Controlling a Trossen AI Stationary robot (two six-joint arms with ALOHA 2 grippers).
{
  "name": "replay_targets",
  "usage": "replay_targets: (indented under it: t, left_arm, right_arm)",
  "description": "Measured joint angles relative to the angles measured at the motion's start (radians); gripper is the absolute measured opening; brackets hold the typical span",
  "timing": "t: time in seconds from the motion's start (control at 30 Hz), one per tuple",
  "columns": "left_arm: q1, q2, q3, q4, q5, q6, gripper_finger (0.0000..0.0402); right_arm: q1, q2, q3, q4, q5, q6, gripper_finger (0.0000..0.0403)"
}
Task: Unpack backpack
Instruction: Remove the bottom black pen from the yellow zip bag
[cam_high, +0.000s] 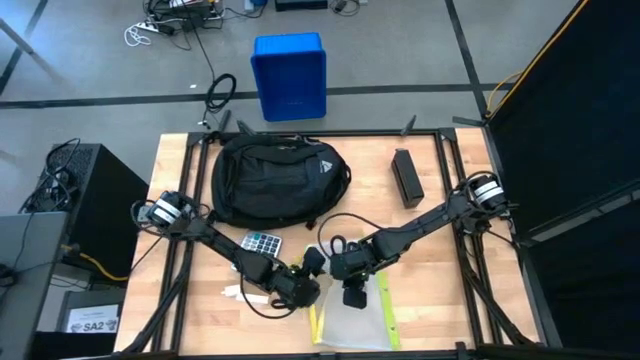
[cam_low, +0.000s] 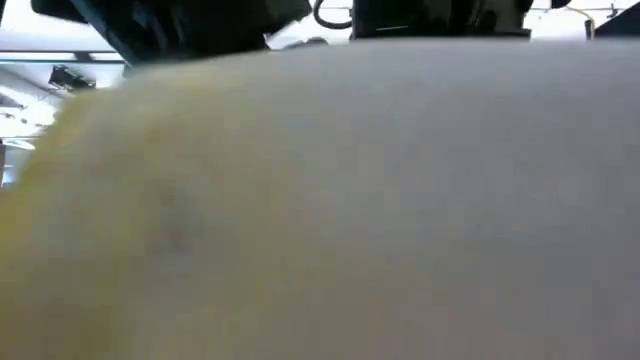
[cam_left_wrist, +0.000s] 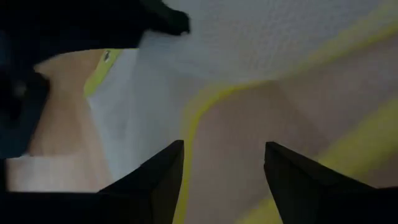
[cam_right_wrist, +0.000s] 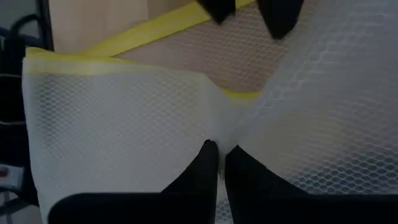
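A: Where's the backpack (cam_high: 279, 180)?
B: Far half of the surface (cam_high: 440, 300), lying flat, long axis running left-right, well apart from both claws. Blue bin (cam_high: 289, 75) sits on the floor beyond it.
A: Claws?
B: Both at the near edge over a white mesh pouch with yellow trim (cam_high: 355, 318). Right claw (cam_right_wrist: 219, 155) is closed, pinching a fold of the mesh. Left claw (cam_left_wrist: 224, 168) stands part open over the pouch's yellow edge, gripping nothing that I can see.
A: Other stuff?
B: Calculator (cam_high: 262, 243) between the backpack and the left arm, black box (cam_high: 406, 176) to the backpack's right, something pale (cam_high: 238, 293) by the left claw, can't tell what.
A: Next move?
B: Judgement: pouch still needs settling or shifting. The backpack lies away from both claws toward the far edge; left arm looks slightly nearer. Open room is the bare wood right of the pouch. Low view is blocked by the mesh.
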Motion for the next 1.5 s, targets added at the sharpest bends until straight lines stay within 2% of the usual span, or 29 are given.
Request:
replay_targets:
  t: [0.2,0.47,0.77,0.93,1.1,1.5]
  left_arm:
    - [-0.040,-0.018,0.000,-0.036,-0.016,-0.030,0.0192]
    - [-0.057,-0.019,0.001,-0.029,0.048,-0.107,0.0192]
    - [0.005,-0.019,0.002,0.054,0.017,-0.130,0.0192]
    - [0.016,-0.019,0.002,0.170,0.014,-0.015,0.0192]
    - [0.012,-0.020,0.002,0.229,0.095,0.109,0.0192]
    - [0.037,0.033,0.002,0.141,0.186,0.102,0.0192]
  right_arm:
    - [0.014,-0.049,0.013,-0.025,0.063,0.000,0.0000]
    - [0.033,-0.125,0.103,-0.080,0.172,-0.033,0.0000]
    - [0.035,-0.132,0.174,-0.091,0.197,-0.084,0.0000]
    - [0.035,-0.132,0.174,-0.090,0.194,-0.101,0.0000]
    - [0.032,-0.132,0.174,-0.100,0.193,-0.112,0.0000]
    - [0.017,-0.130,0.174,-0.141,0.210,-0.112,0.0000]
